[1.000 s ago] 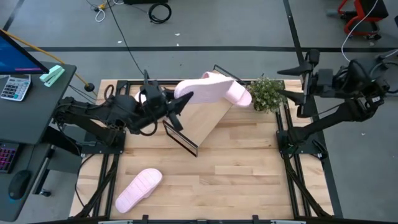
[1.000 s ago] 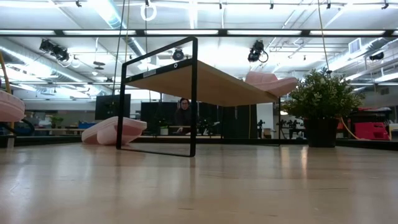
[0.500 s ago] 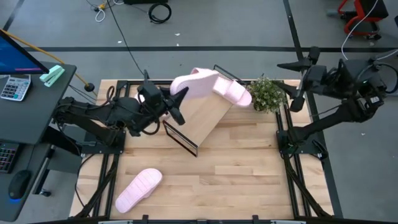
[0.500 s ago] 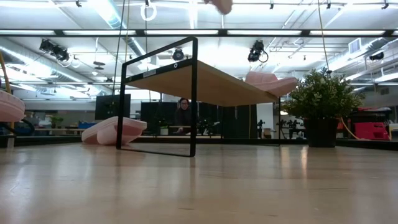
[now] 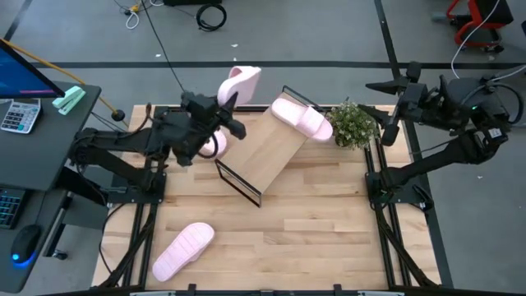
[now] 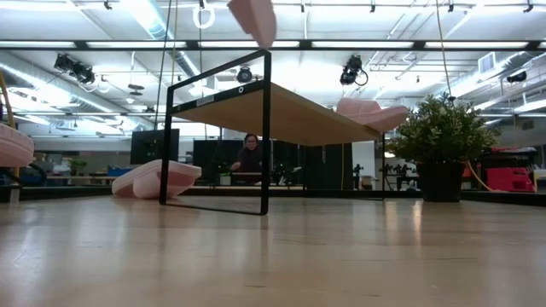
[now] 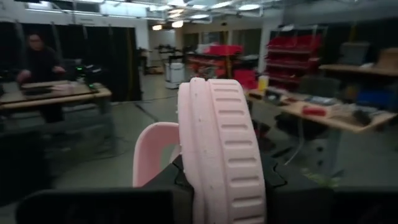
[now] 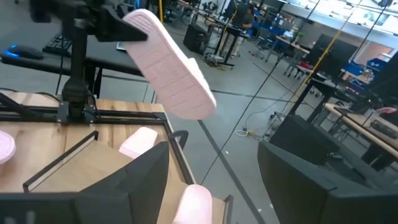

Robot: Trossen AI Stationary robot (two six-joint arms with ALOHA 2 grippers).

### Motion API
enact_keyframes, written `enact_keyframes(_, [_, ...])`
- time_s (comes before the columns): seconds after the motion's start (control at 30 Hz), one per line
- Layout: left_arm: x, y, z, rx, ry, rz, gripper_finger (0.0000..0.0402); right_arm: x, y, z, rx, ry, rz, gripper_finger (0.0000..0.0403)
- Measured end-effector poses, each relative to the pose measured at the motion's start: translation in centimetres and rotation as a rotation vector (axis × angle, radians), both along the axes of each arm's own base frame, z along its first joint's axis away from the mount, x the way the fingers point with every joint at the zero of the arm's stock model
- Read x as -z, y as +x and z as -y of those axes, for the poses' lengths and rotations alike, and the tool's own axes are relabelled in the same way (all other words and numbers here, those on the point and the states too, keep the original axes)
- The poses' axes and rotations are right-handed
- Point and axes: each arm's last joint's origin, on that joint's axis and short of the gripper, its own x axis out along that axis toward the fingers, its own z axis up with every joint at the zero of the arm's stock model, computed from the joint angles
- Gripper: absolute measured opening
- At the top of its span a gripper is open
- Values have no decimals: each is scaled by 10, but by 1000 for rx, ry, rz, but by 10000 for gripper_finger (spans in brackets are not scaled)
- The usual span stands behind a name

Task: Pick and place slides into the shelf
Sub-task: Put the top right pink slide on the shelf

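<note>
My left gripper (image 5: 223,107) is shut on one pale pink slide (image 5: 239,82), raised high over the table's far edge; the low view shows that slide (image 6: 253,19) above the shelf. The shelf (image 5: 265,152), a light wood board on a black wire frame, stands mid-table. A second slide (image 5: 300,117) lies on the board's far end. A third slide (image 5: 216,145) rests on the table beside the shelf's left side. A fourth slide (image 5: 182,249) lies sole-up near the front left. My right gripper (image 5: 393,111) hangs open off the table's right edge. My left gripper pinches the slide by its near end (image 7: 214,190) between the two fingers. The sole stands on edge between them, its ribbed underside (image 7: 230,130) to one side and the strap (image 7: 155,152) to the other. The slide is lifted clear and points up and away toward the far side.
A small potted plant (image 5: 353,123) stands at the shelf's right, near the far right corner. The near half of the wooden tabletop (image 5: 329,238) holds only the fourth slide. A desk with a keyboard and a calculator (image 5: 20,115) sits beyond the left edge.
My left gripper has swung toward the table's far edge, carrying its slide. The slide was held in the air above the shelf's far corner; it has tipped up and now points away beyond the far edge. In the low view it has come into the top of the picture.
</note>
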Motion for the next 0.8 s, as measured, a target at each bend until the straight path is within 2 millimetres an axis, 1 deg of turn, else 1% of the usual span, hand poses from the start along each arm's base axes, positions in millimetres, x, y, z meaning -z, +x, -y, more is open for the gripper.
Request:
enact_keyframes(0.13, [7, 0, -18, -20, -5, -101, 73, 0, 1, 0, 1, 7, 1, 251])
enact_keyframes(0.27, [2, -7, -40, 18, -80, -144, 73, 1, 3, 0, 6, 31, 9, 251])
enact_keyframes(0.37, [-4, -16, -54, -33, -128, -182, 74, 2, 8, -1, 16, 51, 9, 251])
enact_keyframes(0.5, [-19, -33, -71, -123, -228, -80, 78, 4, 17, -1, 41, 66, 0, 251])
enact_keyframes(0.57, [-21, -39, -77, -150, -277, -41, 74, 5, 21, -1, 68, 60, -8, 251])
enact_keyframes(0.67, [-22, -41, -81, -126, -329, -15, 73, 7, 29, -2, 87, 53, -27, 251])
enact_keyframes(0.73, [-19, -37, -81, -96, -348, -25, 73, 8, 33, -2, 103, 47, -34, 251])
enact_keyframes(0.8, [-13, -30, -81, -74, -392, -35, 73, 8, 35, -2, 110, 43, -40, 251])
